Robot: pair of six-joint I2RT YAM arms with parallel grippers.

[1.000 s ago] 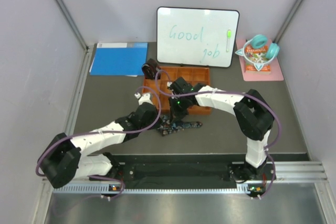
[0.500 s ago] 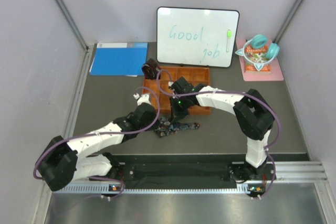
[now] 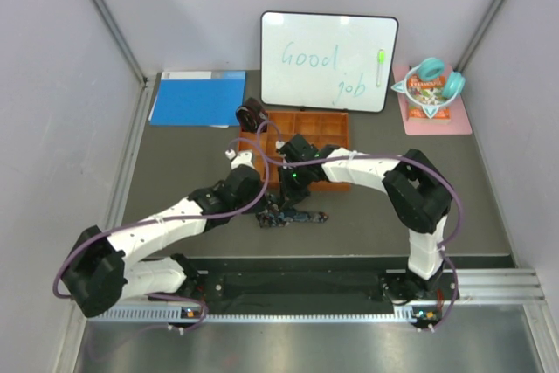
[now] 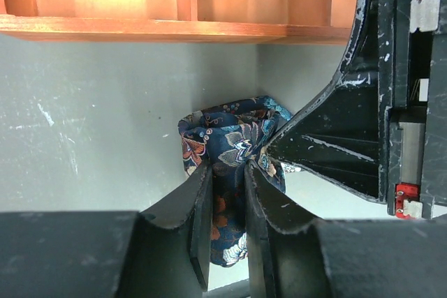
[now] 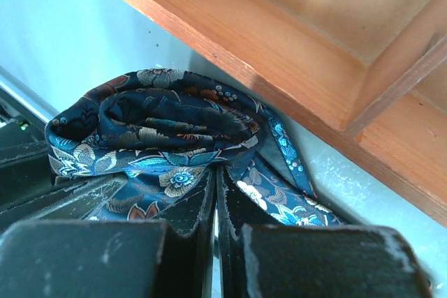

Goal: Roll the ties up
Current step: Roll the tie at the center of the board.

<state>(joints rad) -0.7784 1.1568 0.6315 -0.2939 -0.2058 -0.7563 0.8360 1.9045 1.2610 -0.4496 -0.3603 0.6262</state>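
Observation:
The navy floral tie lies on the grey table just in front of the orange tray, partly wound into a loose coil with a short tail running right. My left gripper is shut on the coil's fabric, with the tie pinched between the fingers. My right gripper comes in from the tray side and is shut on the tie's edge, under the coil. The brown-maroon tie sits coiled at the tray's far left corner.
The tray's front wall stands right behind the coil and also shows in the right wrist view. A whiteboard, a blue folder and a pink mat with teal headphones line the back.
Both grippers have shifted slightly with the tie. The tie's tail on the right has grown shorter as the coil took it up.

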